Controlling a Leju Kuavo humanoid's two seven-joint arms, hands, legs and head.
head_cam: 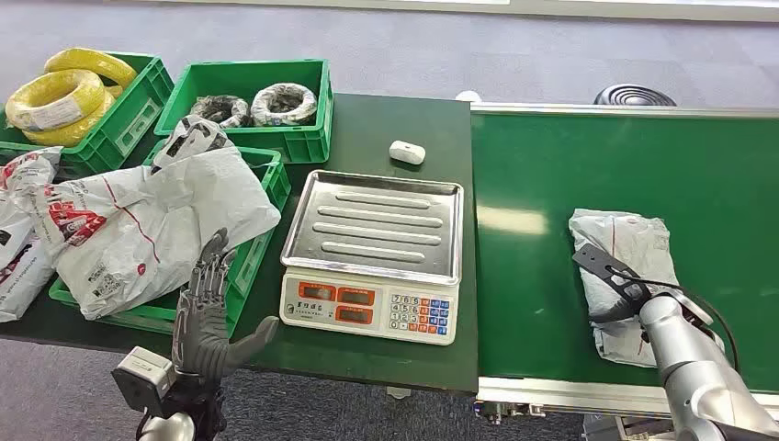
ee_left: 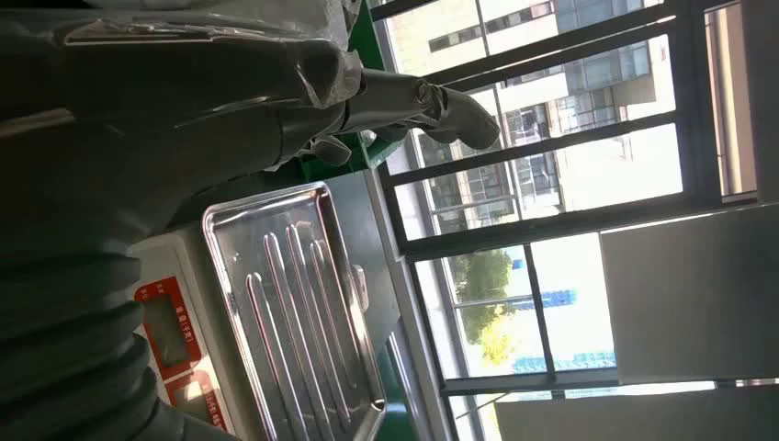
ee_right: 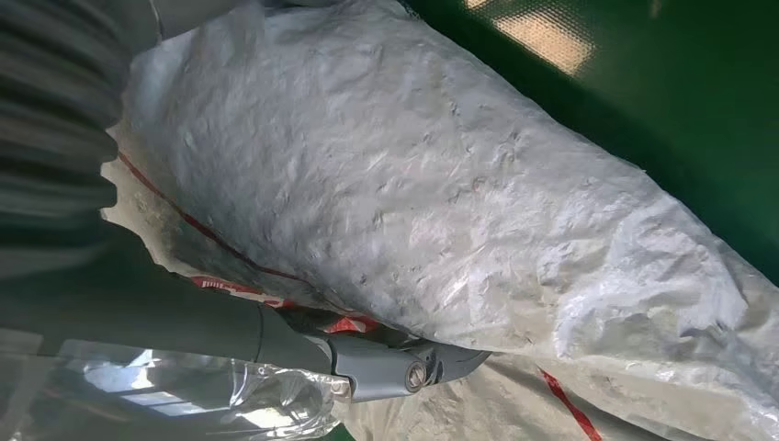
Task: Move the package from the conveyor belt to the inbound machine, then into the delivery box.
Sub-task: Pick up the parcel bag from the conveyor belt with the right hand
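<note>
Green plastic crates are lining the far left of your table: the far-left crate is holding coils of yellow cable, the crate beside it is carrying two bagged dark coils, and the near crate is overflowing with white mailer bags printed in red. You are seeing a steel-trayed scale sitting just right of that near crate, with a small white device lying on the table behind it. Your package, a crinkled grey-white bag, is lying on the green conveyor belt, well right of the scale. Your right hand is resting on top of the package, the silver forearm reaching in from the lower right; in the right wrist view a finger is lying against the bag's lower edge, but you cannot tell whether the fingers are actually clamping it. Your left hand is standing upright at the table's near edge, in front of the near crate, fingers spread and grasping nothing.
</note>
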